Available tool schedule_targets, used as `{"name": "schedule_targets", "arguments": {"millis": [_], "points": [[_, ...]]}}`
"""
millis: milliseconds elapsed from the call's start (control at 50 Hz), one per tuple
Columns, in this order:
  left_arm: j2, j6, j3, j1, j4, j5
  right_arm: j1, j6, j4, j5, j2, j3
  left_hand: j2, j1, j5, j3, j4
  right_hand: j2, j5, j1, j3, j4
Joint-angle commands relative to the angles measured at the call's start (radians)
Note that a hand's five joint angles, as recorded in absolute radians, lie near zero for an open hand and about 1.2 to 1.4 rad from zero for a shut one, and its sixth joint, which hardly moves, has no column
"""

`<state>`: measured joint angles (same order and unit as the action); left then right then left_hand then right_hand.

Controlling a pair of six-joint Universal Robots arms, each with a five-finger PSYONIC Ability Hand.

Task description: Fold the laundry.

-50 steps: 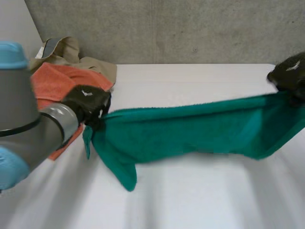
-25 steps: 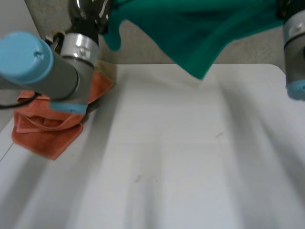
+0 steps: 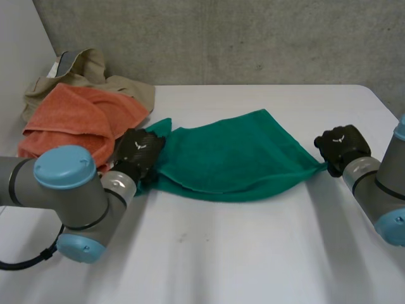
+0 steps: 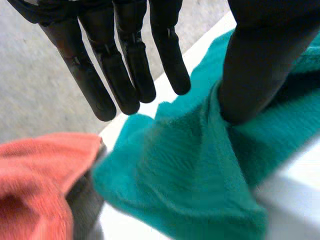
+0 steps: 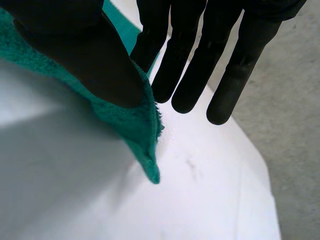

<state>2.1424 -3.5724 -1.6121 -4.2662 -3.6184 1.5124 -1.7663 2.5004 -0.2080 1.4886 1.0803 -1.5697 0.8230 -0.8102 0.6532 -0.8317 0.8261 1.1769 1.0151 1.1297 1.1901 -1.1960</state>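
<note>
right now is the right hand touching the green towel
Touching. The right wrist view shows the right hand pinching a corner of the green towel between its thumb and fingers.

The smooth white bench (image 3: 253, 253) ran wide across the room, its far right corner rounded off. A couple of faint dark scuff marks (image 3: 183, 238) sat on its top towards the near side, and from the right wrist view a small grey smudge (image 5: 192, 167) showed on it near the edge. Behind the bench stood a rough, mottled grey concrete wall (image 3: 285, 38) with a thin vertical seam (image 3: 204, 38) down it. A plain pale wall panel (image 3: 19, 50) met the concrete at the left.
</note>
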Motion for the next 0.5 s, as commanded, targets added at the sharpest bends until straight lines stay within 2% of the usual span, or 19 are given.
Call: {"name": "schedule_targets", "arguments": {"millis": [20,60,180,220,260,300,400,500], "points": [[-0.006,0.001,0.009,-0.055,0.109,-0.058,0.022,-0.002,-0.001,-0.011,0.006,-0.02,-0.136,0.123,-0.141,0.145,-0.139,0.219,0.207,0.267,0.206,-0.2],[-0.012,0.001,0.006,-0.08,0.136,-0.092,0.027,-0.002,-0.001,-0.011,0.006,-0.02,-0.245,0.232,-0.25,0.254,-0.248,0.219,0.207,0.267,0.206,-0.2],[-0.015,0.007,0.006,-0.126,0.167,-0.152,0.042,-0.002,-0.001,-0.011,0.007,-0.021,-0.246,0.233,-0.25,0.254,-0.249,0.219,0.207,0.267,0.206,-0.2],[-0.007,0.007,0.017,-0.129,0.167,-0.153,0.042,-0.002,-0.001,-0.011,0.007,-0.026,-0.152,0.139,-0.157,0.161,-0.155,0.219,0.207,0.267,0.206,-0.2],[-0.003,0.007,0.021,-0.13,0.167,-0.155,0.042,-0.002,-0.001,-0.011,0.007,-0.03,0.044,-0.057,0.039,-0.035,0.041,0.219,0.207,0.267,0.206,-0.2],[-0.001,0.006,0.032,-0.136,0.164,-0.152,0.041,-0.003,0.001,-0.011,0.007,-0.035,0.554,-0.567,0.549,-0.545,0.551,0.219,0.207,0.267,0.206,-0.2],[-0.03,0.01,0.029,-0.15,0.165,-0.146,0.045,-0.008,0.006,-0.011,0.024,-0.041,0.573,-0.586,0.569,-0.565,0.57,0.219,0.207,0.267,0.206,-0.2],[-0.243,0.037,0.0,-0.152,0.222,-0.14,0.05,-0.026,0.113,-0.011,0.193,-0.024,0.573,-0.586,0.569,-0.565,0.57,0.219,0.207,0.267,0.206,-0.2]]}}
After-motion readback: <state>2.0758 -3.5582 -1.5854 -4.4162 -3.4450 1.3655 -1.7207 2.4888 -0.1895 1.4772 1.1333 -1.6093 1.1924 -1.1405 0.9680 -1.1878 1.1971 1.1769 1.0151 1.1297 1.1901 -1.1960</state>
